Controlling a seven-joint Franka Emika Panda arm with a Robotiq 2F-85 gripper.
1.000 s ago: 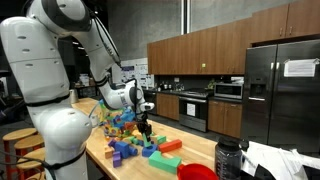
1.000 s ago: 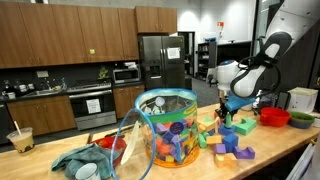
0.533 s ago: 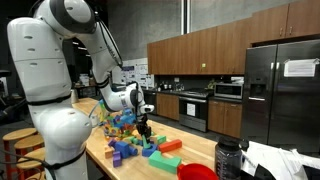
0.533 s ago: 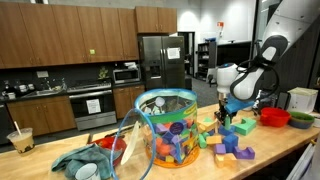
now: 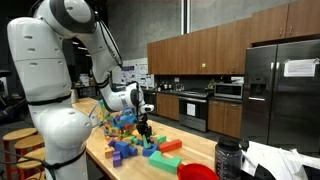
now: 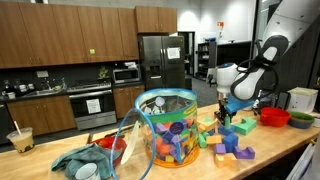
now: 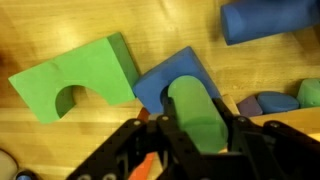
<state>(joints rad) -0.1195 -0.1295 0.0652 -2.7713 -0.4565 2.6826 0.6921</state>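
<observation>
Gripper point(image 7: 200, 135) pinches a green cylinder point(image 7: 192, 100) between its fingers, held over a blue arch block point(image 7: 158, 85) on the wooden table point(image 7: 150, 25). A green arch block point(image 7: 75, 80) lies just beside the blue one, and a blue cylinder point(image 7: 270, 20) lies farther off.

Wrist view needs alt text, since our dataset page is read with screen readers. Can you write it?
The gripper is shut on a green cylinder above a wooden table. Right behind the cylinder lies a blue block, with a green arch block beside it and a blue cylinder near the top edge.
</observation>
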